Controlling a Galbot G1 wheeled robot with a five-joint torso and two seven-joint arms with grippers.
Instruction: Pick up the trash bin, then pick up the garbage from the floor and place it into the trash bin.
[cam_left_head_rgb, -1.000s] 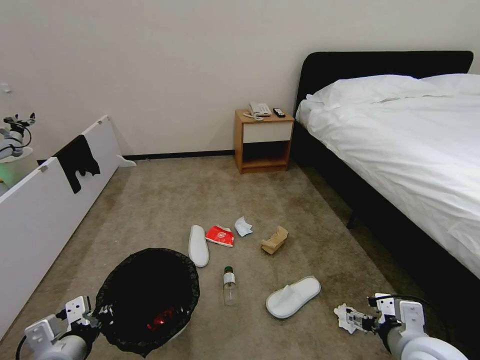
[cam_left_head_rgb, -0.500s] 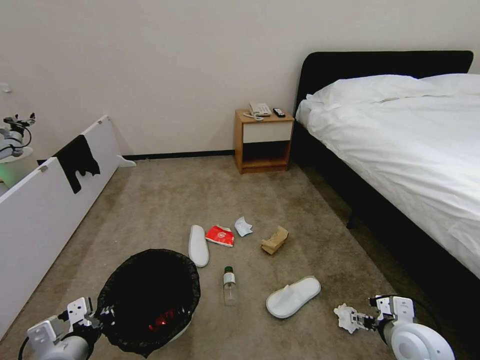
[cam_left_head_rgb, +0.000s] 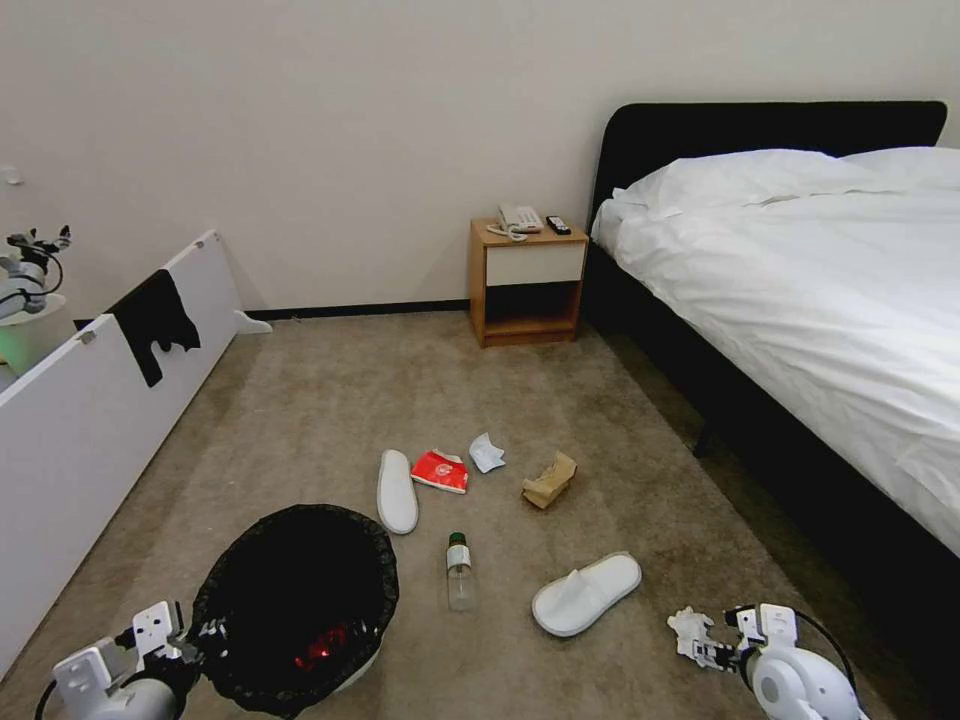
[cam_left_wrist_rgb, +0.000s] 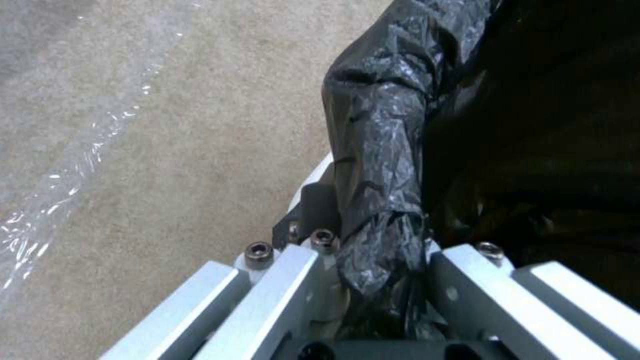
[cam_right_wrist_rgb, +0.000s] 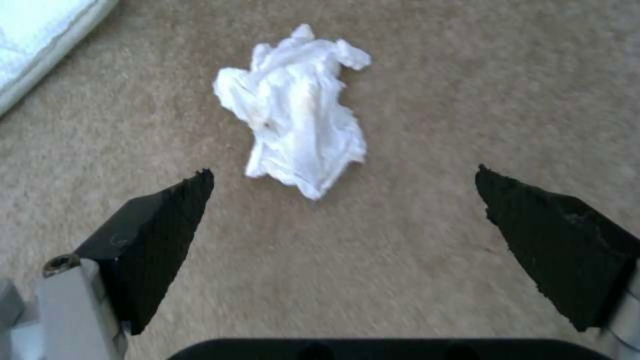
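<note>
Leftmost, my left gripper (cam_left_head_rgb: 205, 632) is clamped on the bag-lined rim of the trash bin (cam_left_head_rgb: 296, 600), held just above the floor (cam_left_head_rgb: 330, 400) near its front left corner. Rightward, my right gripper (cam_right_wrist_rgb: 343, 192) hangs wide-jawed over a crumpled tissue (cam_right_wrist_rgb: 297, 107) beside the bed (cam_left_head_rgb: 800, 300). It looks light and soft; I'd pinch its bunched middle. My left wrist view alone shows the black liner squeezed between my fingers (cam_left_wrist_rgb: 293, 280).
</note>
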